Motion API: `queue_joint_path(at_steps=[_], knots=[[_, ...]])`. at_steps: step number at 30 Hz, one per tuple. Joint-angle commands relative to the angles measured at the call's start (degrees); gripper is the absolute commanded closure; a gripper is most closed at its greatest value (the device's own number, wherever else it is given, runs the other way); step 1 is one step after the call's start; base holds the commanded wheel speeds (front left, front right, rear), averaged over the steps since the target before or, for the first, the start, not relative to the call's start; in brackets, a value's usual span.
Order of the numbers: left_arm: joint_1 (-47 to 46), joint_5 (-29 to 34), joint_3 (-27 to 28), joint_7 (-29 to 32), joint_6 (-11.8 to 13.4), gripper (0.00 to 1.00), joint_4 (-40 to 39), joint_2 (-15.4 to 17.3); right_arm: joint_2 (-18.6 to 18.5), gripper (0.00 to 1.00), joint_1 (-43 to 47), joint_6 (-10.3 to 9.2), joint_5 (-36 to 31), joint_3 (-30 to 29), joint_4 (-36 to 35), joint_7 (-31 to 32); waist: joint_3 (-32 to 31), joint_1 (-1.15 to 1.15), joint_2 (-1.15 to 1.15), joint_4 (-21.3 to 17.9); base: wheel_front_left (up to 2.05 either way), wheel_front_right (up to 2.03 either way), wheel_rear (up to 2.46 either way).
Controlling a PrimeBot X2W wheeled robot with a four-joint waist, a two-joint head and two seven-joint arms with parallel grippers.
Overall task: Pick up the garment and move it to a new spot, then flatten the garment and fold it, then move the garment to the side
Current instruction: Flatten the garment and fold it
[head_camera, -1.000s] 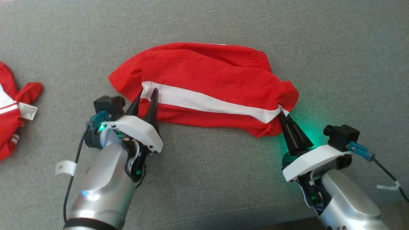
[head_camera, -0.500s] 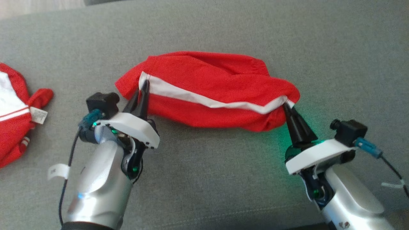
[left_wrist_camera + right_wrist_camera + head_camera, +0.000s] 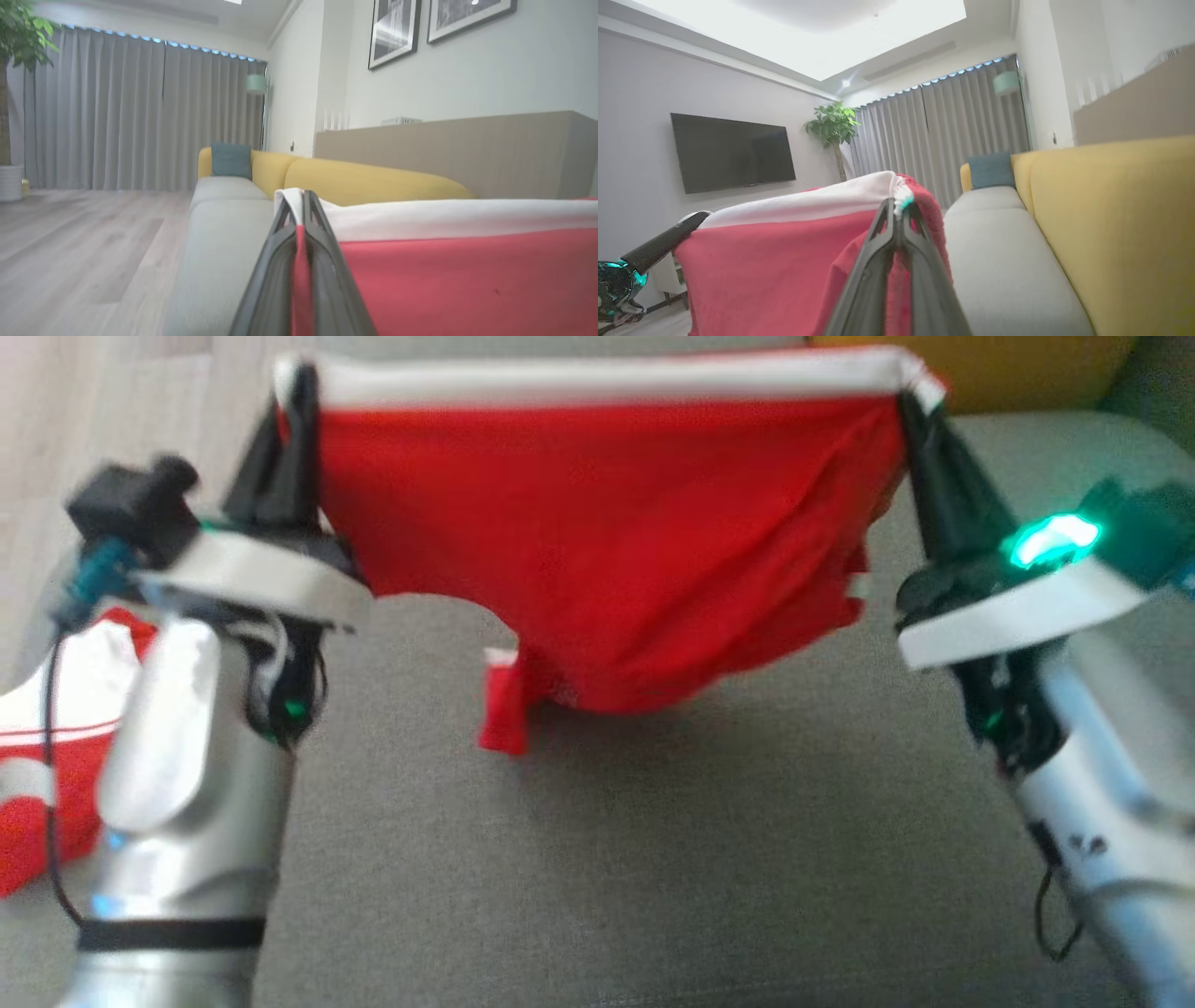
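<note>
The left gripper (image 3: 301,205) pinches the garment (image 3: 467,275) at its white band, above the grey sofa (image 3: 219,219).

second garment (image 3: 33,831) cut off at left edge, garment (image 3: 597,541) blurred

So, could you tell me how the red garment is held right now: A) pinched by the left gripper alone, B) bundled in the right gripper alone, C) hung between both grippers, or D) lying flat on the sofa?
C: the left gripper and the right gripper are each shut on one top corner of the red garment, which hangs between them above the sofa.
</note>
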Motion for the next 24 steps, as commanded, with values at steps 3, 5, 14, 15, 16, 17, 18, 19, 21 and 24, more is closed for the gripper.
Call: queue_joint_path(at_steps=[3, 5, 14, 15, 16, 17, 18, 19, 21, 24], knots=[[-4.78, 1.18, 2.47, 0.06, 0.54, 1.0, -2.11, 3.43, -1.28, 1.0, -4.87, -0.05, 1.13, 0.52, -2.21, 0.47, 0.33, 0.0, 0.0, 1.32, 0.0, 0.0, 0.0], [-6.38, 0.94, 2.54, 1.36, 0.77, 1.0, -2.06, 3.52, -1.94, 1.0, -7.15, -0.05, 1.24, 0.61, -2.07, 1.64, 2.33, 0.0, 0.0, 1.98, 0.0, 0.0, 0.0], [-19.3, 4.36, 0.26, 1.78, 2.83, 1.0, 4.15, 2.92, -0.52, 1.0, -22.16, -0.05, 0.22, 1.5, 9.13, 3.42, 15.92, 0.0, 0.0, 4.78, 0.0, 0.0, 0.0], [-21.73, 5.26, 0.05, 1.14, 3.38, 1.0, 4.9, 2.91, 0.02, 1.0, -24.95, -0.05, -0.1, 0.94, 11.08, 2.67, 17.12, 0.0, 0.0, 5.07, 0.0, 0.0, 0.0], [-24.1, 5.86, 0.21, 0.59, 4.09, 1.0, 5.59, 2.83, 0.3, 1.0, -27.99, -0.05, -1.17, 0.38, 12.95, 1.74, 18.1, 0.0, 0.0, 5.26, 0.0, 0.0, 0.0], [-26.46, 6.71, 0.28, 0.15, 4.84, 1.0, 6.04, 2.87, 0.45, 1.0, -31.0, -0.05, -2.77, 0.29, 14.65, 0.98, 18.87, 0.0, 0.0, 5.46, 0.0, 0.0, 0.0], [-28.78, 7.3, 0.54, -0.14, 5.53, 1.0, 6.13, 2.82, 0.89, 1.0, -33.88, -0.05, -3.82, -0.63, 16.34, 0.35, 19.68, 0.0, 0.0, 5.59, 0.0, 0.0, 0.0], [-30.86, 7.84, 0.85, -0.3, 6.18, 1.0, 6.0, 2.76, 1.26, 1.0, -36.55, -0.05, -5.2, -1.59, 17.76, -0.11, 20.31, 0.0, 0.0, 5.69, 0.0, 0.0, 0.0], [-34.14, 8.37, 2.26, -0.38, 7.28, 1.0, 3.45, 2.39, 1.78, 1.0, -40.89, -0.05, -8.3, -3.09, 19.7, -0.52, 21.15, 0.0, 0.0, 5.98, 0.0, 0.0, 0.0], [-35.23, 8.91, 3.87, -0.41, 7.7, 1.0, 0.31, 1.6, 2.72, 1.0, -43.65, -0.05, -11.71, -7.7, 19.06, -0.6, 22.0, 0.0, 0.0, 6.49, 0.0, 0.0, 0.0]])
